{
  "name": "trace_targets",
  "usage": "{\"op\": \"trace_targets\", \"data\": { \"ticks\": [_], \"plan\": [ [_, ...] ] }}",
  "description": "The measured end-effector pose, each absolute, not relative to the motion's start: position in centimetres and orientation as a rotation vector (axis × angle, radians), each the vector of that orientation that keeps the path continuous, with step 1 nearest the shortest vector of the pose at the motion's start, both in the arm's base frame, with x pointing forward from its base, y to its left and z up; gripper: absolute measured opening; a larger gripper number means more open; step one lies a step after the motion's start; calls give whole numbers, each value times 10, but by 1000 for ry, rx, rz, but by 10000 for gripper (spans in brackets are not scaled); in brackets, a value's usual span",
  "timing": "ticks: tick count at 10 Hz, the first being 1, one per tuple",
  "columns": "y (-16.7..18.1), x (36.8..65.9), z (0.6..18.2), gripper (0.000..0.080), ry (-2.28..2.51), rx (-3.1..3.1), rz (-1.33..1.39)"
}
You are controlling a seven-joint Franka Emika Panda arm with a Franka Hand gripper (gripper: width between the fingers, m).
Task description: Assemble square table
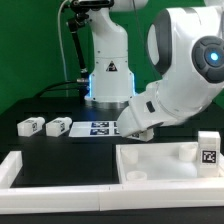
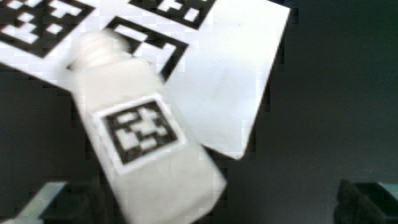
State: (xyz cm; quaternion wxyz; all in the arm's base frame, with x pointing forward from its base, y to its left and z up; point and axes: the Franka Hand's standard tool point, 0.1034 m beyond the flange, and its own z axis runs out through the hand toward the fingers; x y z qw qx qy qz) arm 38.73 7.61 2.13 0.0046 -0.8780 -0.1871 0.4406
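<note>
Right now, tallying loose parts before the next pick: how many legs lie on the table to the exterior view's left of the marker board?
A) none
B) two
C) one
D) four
B: one leg and a second leg lie side by side there, beside the marker board.

The exterior view is bright and even. The white arm (image 1: 185,70) shines against the dark tabletop (image 1: 60,100), and a small blue light (image 1: 93,88) glows behind it. The wrist view is dimmer and blurry: the leg (image 2: 169,185) looks soft, its tag (image 2: 139,130) smeared.
</note>
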Motion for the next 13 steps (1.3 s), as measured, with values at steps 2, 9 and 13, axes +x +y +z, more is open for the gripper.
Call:
{"op": "trace_targets", "data": {
  "ticks": [2,9,13],
  "plan": [
    [76,387,21,649,-585,-2750,1379],
    [49,384,10,649,-752,-2671,1314],
    [50,381,8,489,-756,-2670,1313]
  ]
}}
